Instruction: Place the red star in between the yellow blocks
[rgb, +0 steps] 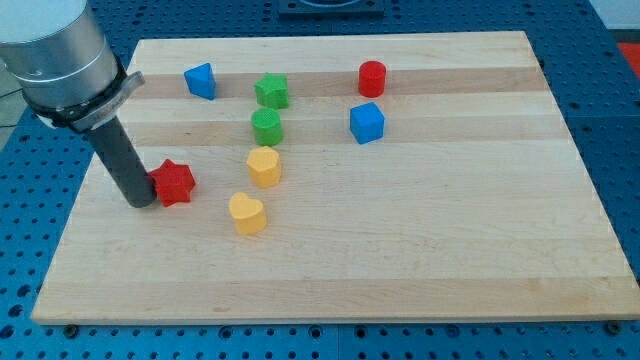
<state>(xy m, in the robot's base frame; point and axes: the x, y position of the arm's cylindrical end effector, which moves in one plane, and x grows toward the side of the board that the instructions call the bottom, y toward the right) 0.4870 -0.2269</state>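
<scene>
The red star (175, 182) lies on the wooden board at the view's left. My tip (141, 201) rests on the board right against the star's left side. A yellow hexagon-like block (264, 166) sits to the star's right and slightly higher. A yellow heart-shaped block (246, 213) lies below it, to the star's lower right. The two yellow blocks are close together with a small gap between them.
A green round block (267, 127) sits just above the upper yellow block, a green star (271, 91) above that. A blue block (201, 80) is at top left, a blue cube (367, 122) and a red cylinder (372, 78) right of centre. The board's left edge (85, 210) is near my tip.
</scene>
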